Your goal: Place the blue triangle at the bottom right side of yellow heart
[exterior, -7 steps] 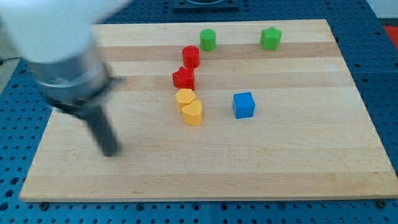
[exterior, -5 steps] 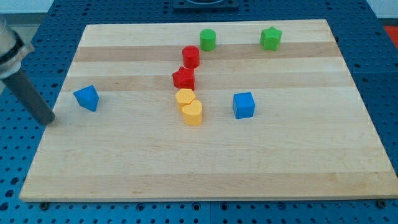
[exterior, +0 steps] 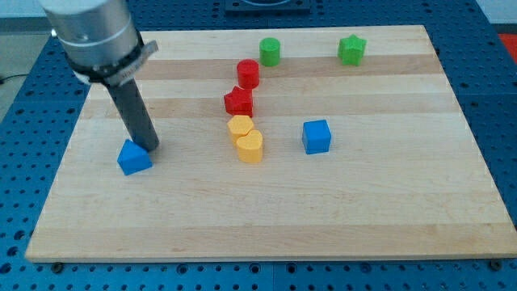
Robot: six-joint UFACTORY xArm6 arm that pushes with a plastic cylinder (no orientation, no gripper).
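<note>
The blue triangle [exterior: 133, 158] lies on the wooden board [exterior: 266, 210] at the view's left. My tip [exterior: 149, 149] touches its upper right corner. The yellow heart [exterior: 250, 147] sits near the board's middle, well to the right of the triangle, with a yellow hexagon-like block [exterior: 240, 126] touching its upper left side.
A red star [exterior: 238, 102] and a red cylinder [exterior: 248, 73] stand in a line above the yellow blocks. A blue cube [exterior: 317, 136] is to the right of the heart. A green cylinder [exterior: 270, 51] and a green star [exterior: 352, 49] are near the top edge.
The rod swung from off the board's left edge to just above and right of the blue triangle. The triangle has shifted down and slightly right.
</note>
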